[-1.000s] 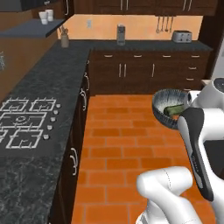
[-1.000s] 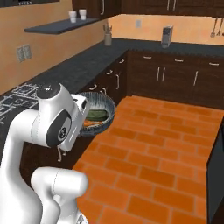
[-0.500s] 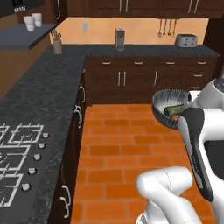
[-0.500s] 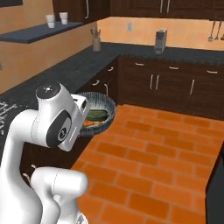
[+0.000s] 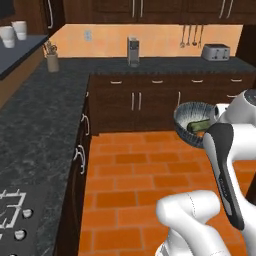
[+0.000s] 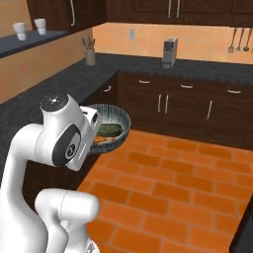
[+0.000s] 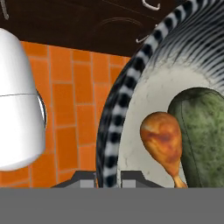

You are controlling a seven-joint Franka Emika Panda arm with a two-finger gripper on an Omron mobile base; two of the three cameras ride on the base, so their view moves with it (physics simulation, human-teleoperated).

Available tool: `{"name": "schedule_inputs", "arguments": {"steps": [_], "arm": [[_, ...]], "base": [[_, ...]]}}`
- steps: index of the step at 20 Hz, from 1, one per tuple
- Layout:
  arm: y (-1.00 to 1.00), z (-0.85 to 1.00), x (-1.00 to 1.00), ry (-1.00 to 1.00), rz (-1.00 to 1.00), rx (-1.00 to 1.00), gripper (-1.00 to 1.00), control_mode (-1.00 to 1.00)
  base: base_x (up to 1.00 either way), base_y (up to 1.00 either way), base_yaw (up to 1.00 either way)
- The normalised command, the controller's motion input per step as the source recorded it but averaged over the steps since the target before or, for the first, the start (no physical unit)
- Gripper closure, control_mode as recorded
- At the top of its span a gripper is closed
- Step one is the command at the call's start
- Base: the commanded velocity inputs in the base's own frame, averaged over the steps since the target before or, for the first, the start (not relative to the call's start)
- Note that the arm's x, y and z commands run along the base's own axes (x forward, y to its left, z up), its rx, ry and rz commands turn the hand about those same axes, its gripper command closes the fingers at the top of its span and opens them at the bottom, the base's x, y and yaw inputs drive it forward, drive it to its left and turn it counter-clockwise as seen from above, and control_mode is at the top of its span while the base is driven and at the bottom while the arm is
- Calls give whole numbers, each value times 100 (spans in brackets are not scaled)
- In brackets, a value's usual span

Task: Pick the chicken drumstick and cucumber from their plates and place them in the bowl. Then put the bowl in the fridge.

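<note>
Two fingers of gripper (image 7: 108,177) clamped on rim of bowl (image 7: 131,87), one each side. Arm bent at elbow, forearm raised, bowl (image 5: 194,120) held level above orange tile floor (image 5: 135,170). Chicken drumstick (image 7: 162,139) and cucumber (image 7: 202,131) lie side by side inside.

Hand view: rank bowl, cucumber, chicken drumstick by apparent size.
1. bowl, its striped rim and pale inside run past the frame edges.
2. cucumber, cut off at the right edge, so its full extent is unsure.
3. chicken drumstick, nearly all visible beside the cucumber.
</note>
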Motion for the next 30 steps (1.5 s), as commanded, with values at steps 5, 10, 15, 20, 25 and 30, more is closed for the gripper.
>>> {"name": "schedule_inputs", "arguments": {"steps": [5, 10, 15, 20, 25, 30], "arm": [[0, 0, 0, 0, 0, 0, 100, 100], [0, 0, 0, 0, 0, 0, 100, 100], [0, 0, 0, 0, 0, 0, 100, 100], [0, 0, 0, 0, 0, 0, 100, 100], [0, 0, 0, 0, 0, 0, 100, 100], [0, 0, 0, 0, 0, 0, 100, 100]], "base": [[100, -3, -12], [100, -3, -15], [100, -21, -34], [91, 0, -63], [97, 0, -63], [93, 0, -66]]}}
